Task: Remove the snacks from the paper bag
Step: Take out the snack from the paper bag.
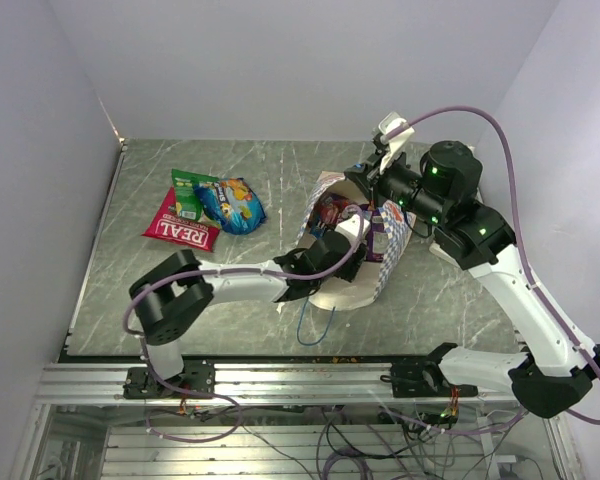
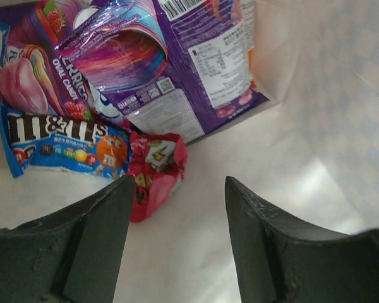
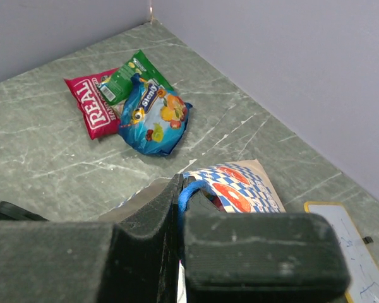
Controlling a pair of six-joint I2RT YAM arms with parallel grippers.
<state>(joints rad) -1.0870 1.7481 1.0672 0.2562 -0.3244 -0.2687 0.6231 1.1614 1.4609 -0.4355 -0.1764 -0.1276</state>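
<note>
Closing from here, the open left hand (image 2: 180, 184) could pinch only the edge of the red candy (image 2: 155, 173) at its eleven o'clock, or snag the M&M's packet (image 2: 63, 145) beside it, inside the paper bag (image 2: 316, 113). The right hand (image 3: 182, 208), clamped on the bag's blue cord handle, may tear it.

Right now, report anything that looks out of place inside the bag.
Nothing is spilled or torn. Inside the paper bag, the purple packet is curled over on itself, and the small red candy lies crumpled beside the M&M's packet. The left gripper stands open nearby.
</note>
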